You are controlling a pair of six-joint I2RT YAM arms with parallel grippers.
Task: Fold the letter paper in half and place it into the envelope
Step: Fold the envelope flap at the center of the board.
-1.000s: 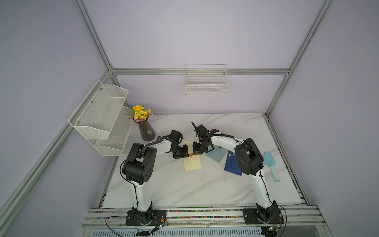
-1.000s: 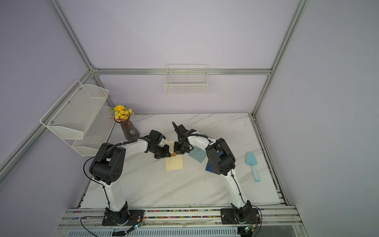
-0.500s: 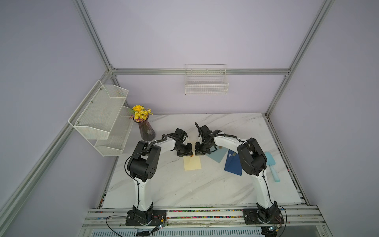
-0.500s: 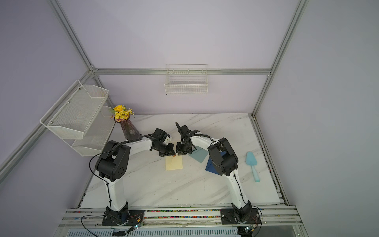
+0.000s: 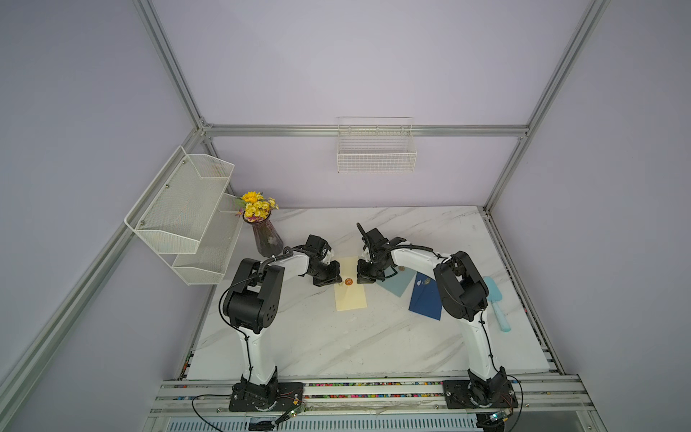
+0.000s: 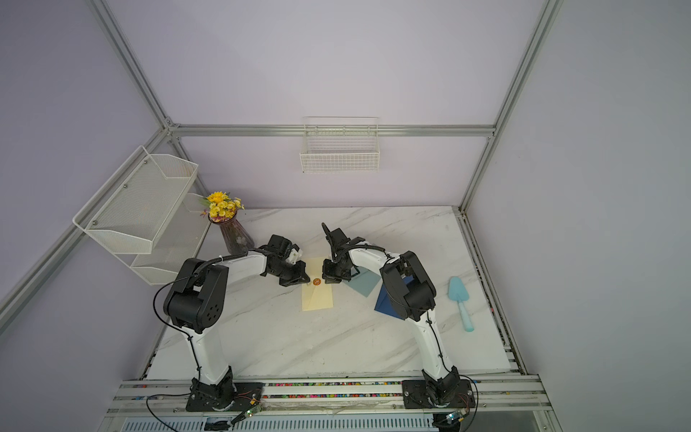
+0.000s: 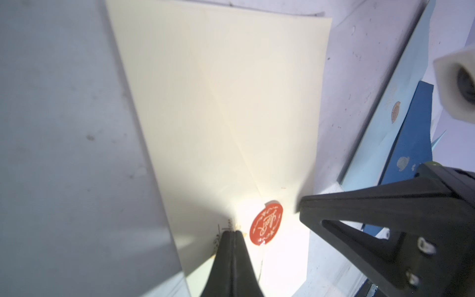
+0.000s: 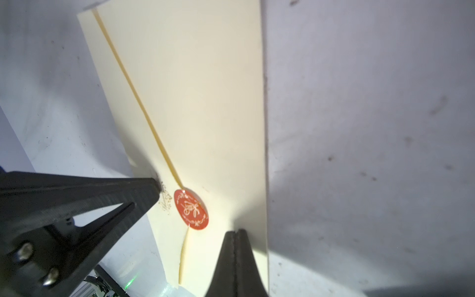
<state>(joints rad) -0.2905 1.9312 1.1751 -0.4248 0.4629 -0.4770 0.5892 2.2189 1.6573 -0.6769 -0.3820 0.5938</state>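
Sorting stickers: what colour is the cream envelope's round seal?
The seal is orange-red with pale script, clearest in the left wrist view.

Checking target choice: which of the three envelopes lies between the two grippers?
The cream envelope, red-sealed; the light blue envelope and dark blue envelope lie aside.

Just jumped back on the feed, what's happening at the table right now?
Both arms are at the cream envelope, flat on the table. The left gripper and right gripper are shut, tips down on it either side of its red seal. No loose letter paper shows. The light blue envelope and dark blue envelope lie aside.
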